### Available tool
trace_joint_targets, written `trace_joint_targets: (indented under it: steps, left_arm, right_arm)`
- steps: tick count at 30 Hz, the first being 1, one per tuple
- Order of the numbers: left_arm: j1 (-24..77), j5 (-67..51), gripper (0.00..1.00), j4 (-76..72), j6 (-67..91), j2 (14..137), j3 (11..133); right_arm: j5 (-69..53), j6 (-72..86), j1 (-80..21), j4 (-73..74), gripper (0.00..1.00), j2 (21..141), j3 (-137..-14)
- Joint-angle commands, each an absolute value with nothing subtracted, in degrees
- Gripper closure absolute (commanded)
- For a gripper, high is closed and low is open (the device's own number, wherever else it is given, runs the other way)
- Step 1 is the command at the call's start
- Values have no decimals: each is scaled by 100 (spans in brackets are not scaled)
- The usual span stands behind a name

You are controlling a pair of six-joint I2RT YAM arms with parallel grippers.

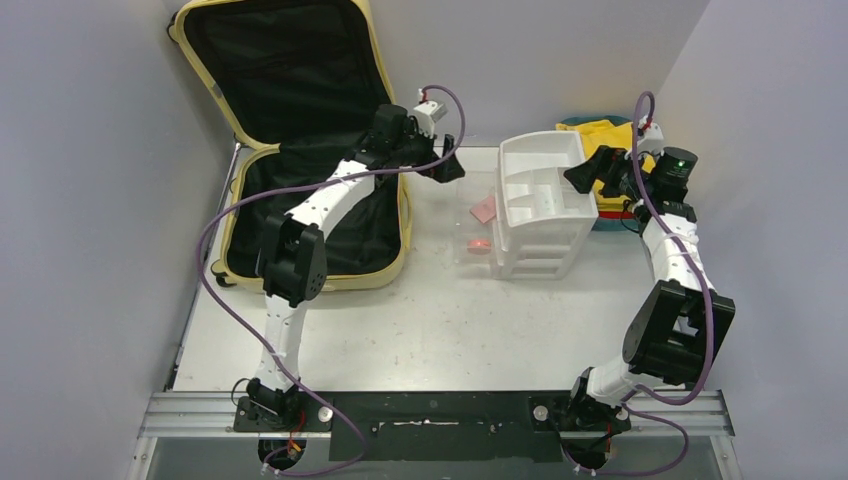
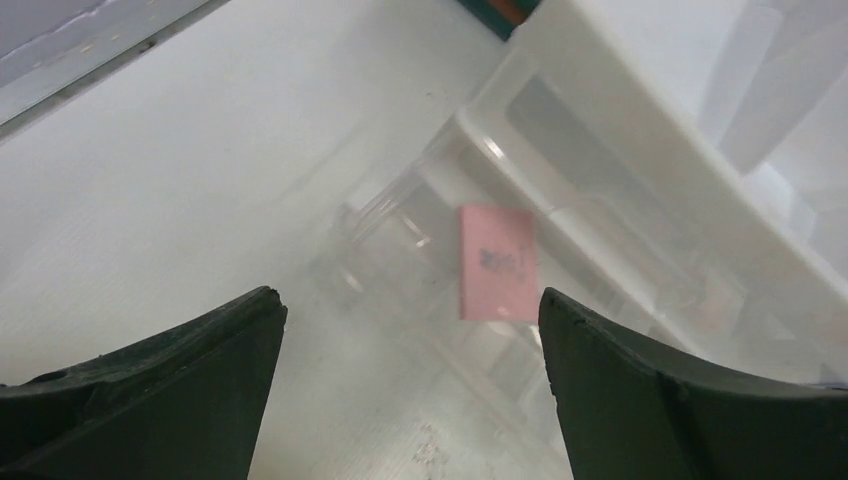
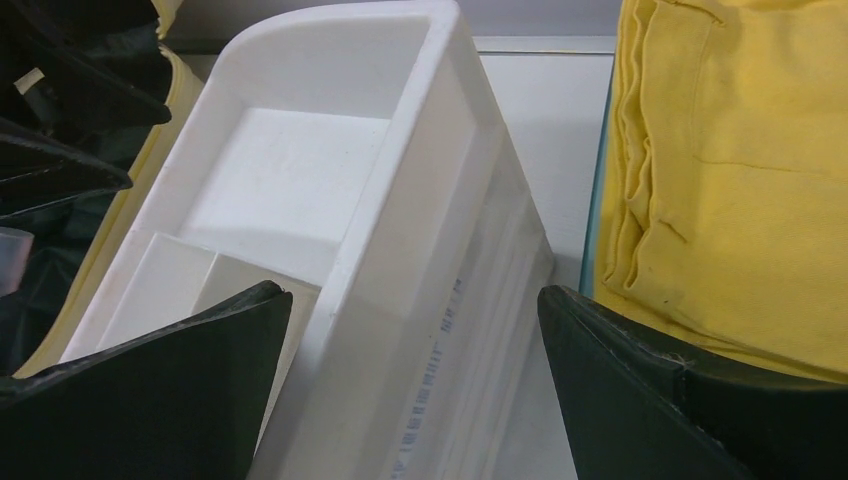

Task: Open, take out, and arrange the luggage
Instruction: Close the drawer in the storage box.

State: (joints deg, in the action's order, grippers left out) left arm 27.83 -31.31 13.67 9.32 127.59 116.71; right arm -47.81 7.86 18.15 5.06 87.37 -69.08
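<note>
The pale-yellow luggage (image 1: 310,150) lies open at the back left, its lid propped up and black lining showing; its yellow edge also shows in the right wrist view (image 3: 120,215). My left gripper (image 1: 447,165) is open and empty, just right of the luggage, above the table near a clear drawer (image 1: 478,232) holding a pink card (image 2: 496,262). My right gripper (image 1: 590,170) is open and empty, its fingers astride the right wall of the white drawer organizer (image 1: 540,200), which also shows in the right wrist view (image 3: 400,240).
A teal tray (image 1: 600,222) with a folded yellow cloth (image 3: 730,170) stands at the back right, beside the organizer. Grey walls close in left, back and right. A metal rail (image 1: 430,412) runs along the near edge.
</note>
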Motion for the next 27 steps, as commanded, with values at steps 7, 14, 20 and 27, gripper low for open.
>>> trace_joint_targets:
  steps: [7,14,20,27]
  left_arm:
    - [2442,-2897,12,848,710,12064,10544]
    - [2555,-2944,21,696,683,12205,10275]
    - [2681,-3133,50,587,740,12317,10182]
    - [2796,-3308,75,604,785,12472,10297]
  right_arm:
    - [-6204,1834,1985,-790,0,8133,-6479]
    - [-6189,1761,2095,-813,0,8001,-6475]
    - [-6327,2019,2170,-1004,0,8243,-6410]
    - [-6573,2256,2124,-1306,0,8380,-6300]
